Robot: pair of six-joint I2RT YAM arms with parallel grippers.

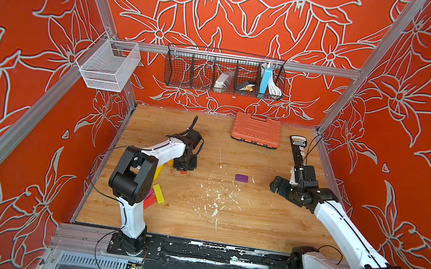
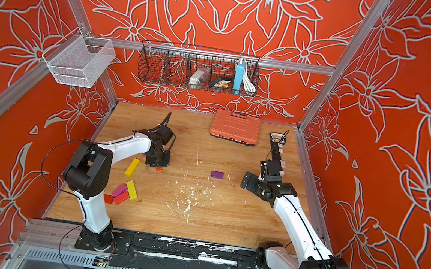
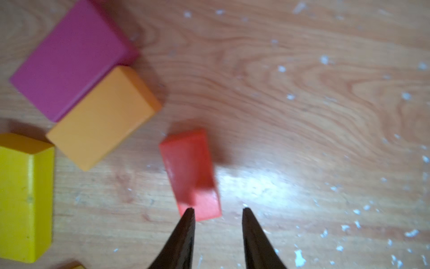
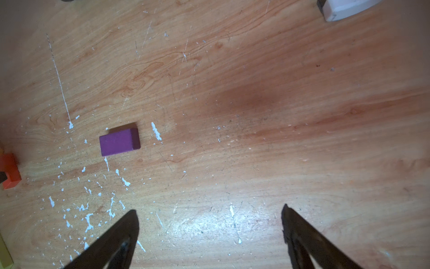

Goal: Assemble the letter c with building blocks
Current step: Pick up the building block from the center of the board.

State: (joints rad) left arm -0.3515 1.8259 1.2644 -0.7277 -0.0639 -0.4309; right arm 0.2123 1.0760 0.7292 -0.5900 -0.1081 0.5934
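Observation:
A small red block (image 3: 190, 172) lies on the wooden table just beyond my left gripper (image 3: 217, 209). One fingertip (image 3: 189, 216) overlaps the block's near corner, and bare table shows in the narrow gap between the jaws. Beside it lie a pink block (image 3: 69, 58), an orange block (image 3: 102, 116) and a yellow bar (image 3: 25, 198). In both top views the left gripper (image 1: 183, 168) (image 2: 157, 165) points down over the red block (image 2: 158, 168). A purple block (image 1: 241, 178) (image 4: 119, 142) lies alone mid-table. My right gripper (image 4: 209, 208) (image 1: 277, 185) stands open to its right, holding nothing.
More blocks lie near the left arm: a yellow bar (image 2: 132, 167), another yellow bar (image 2: 131, 189), a magenta block (image 2: 119, 190) and red blocks (image 2: 121, 198). An orange ribbed tool case (image 1: 256, 131) sits at the back. A black tool (image 1: 296, 149) lies behind the right gripper.

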